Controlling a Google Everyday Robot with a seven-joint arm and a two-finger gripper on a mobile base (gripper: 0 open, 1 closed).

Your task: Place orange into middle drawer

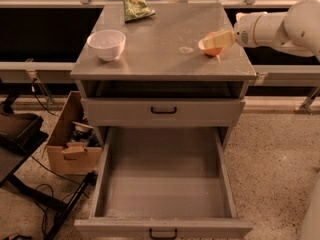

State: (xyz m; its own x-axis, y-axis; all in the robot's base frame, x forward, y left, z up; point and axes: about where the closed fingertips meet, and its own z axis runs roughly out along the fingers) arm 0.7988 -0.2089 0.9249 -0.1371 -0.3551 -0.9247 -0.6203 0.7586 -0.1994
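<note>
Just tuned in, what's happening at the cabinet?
The arm reaches in from the view's right, its gripper at the orange on the right side of the cabinet top. The orange is not yet in the middle drawer, which stands pulled out below with a bare floor. A white bowl and a green bag sit on top.

A grey metal counter (150, 49) stands on a pale speckled floor (270, 154) in dim, warm light. Left of the counter, on the floor, sits an open cardboard box (62, 134) with clutter inside. Further left is a black stand (17, 131), with dark cables (45, 194) trailing in front of it. Behind the counter a pale ledge (35, 66) runs across, with dark panels (40, 34) above it. The end effector (216, 40) is over the counter's right rear part.
</note>
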